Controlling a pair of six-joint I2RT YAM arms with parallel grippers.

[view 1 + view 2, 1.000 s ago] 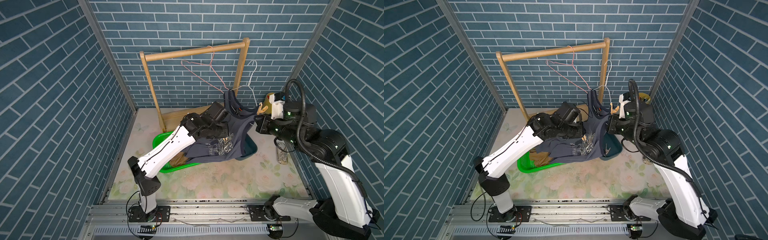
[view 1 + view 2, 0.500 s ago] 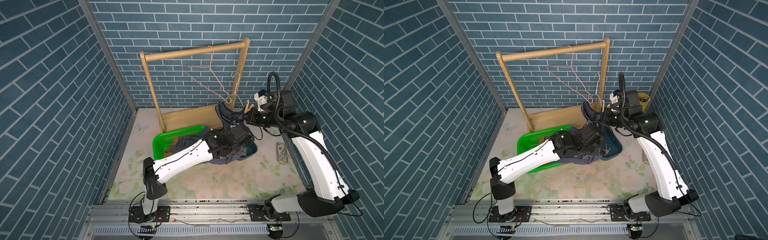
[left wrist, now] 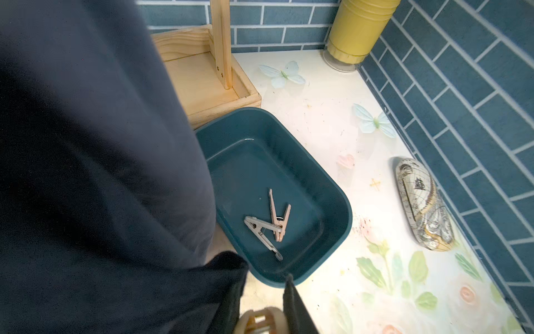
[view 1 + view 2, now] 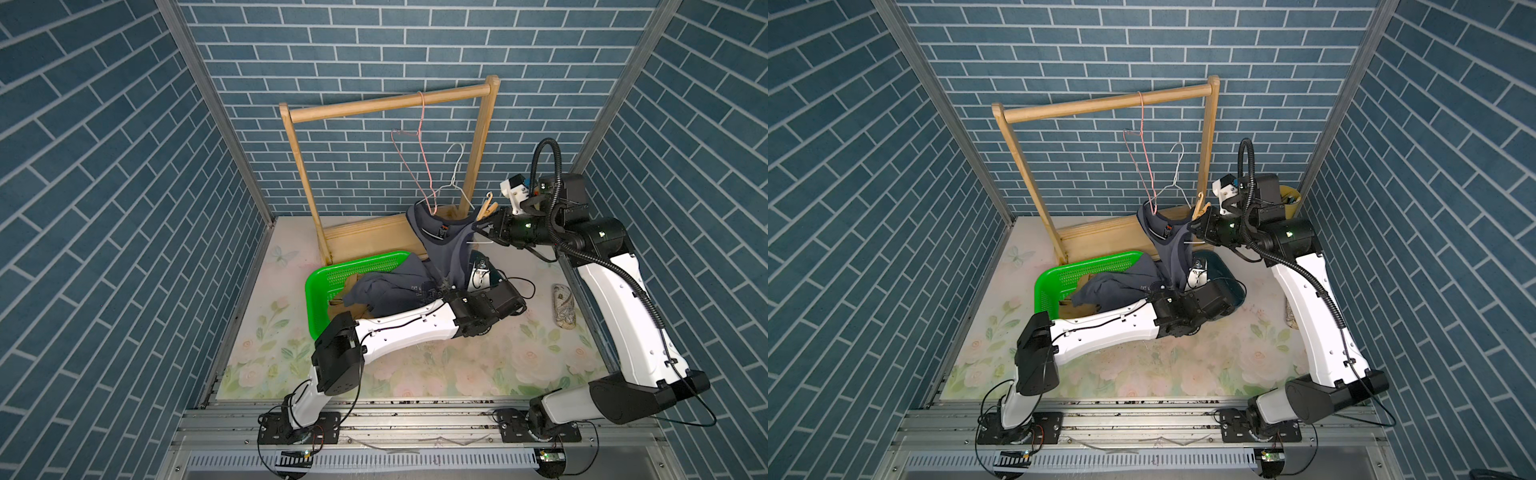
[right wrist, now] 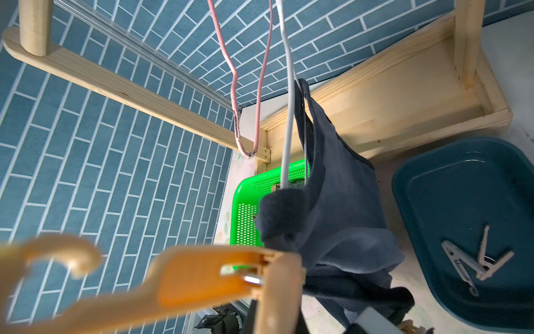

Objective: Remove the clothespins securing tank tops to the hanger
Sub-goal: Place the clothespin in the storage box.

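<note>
The right pincer [image 4: 481, 224] clamps a yellow clothespin [image 4: 487, 208] beside the dark tank top [image 4: 449, 245]; left pincer [image 4: 449, 293]: cannot tell.

Both top views sat high over the near edge, side by side, looking down toward the far brick wall [image 4: 374, 41] from far enough back to catch the whole scene, wooden rack [image 4: 390, 102] and green basket [image 4: 318, 299] included, so they overlapped almost completely. The left wrist cam rode low and close, facing the far right corner across the teal tray [image 3: 306, 162], with the dark tank top [image 3: 101, 144] blocking about half its frame. The right wrist cam looked leftward from right behind a blurry clothespin [image 5: 202, 274], very tight, and shared that tray and basket with the top views.
</note>
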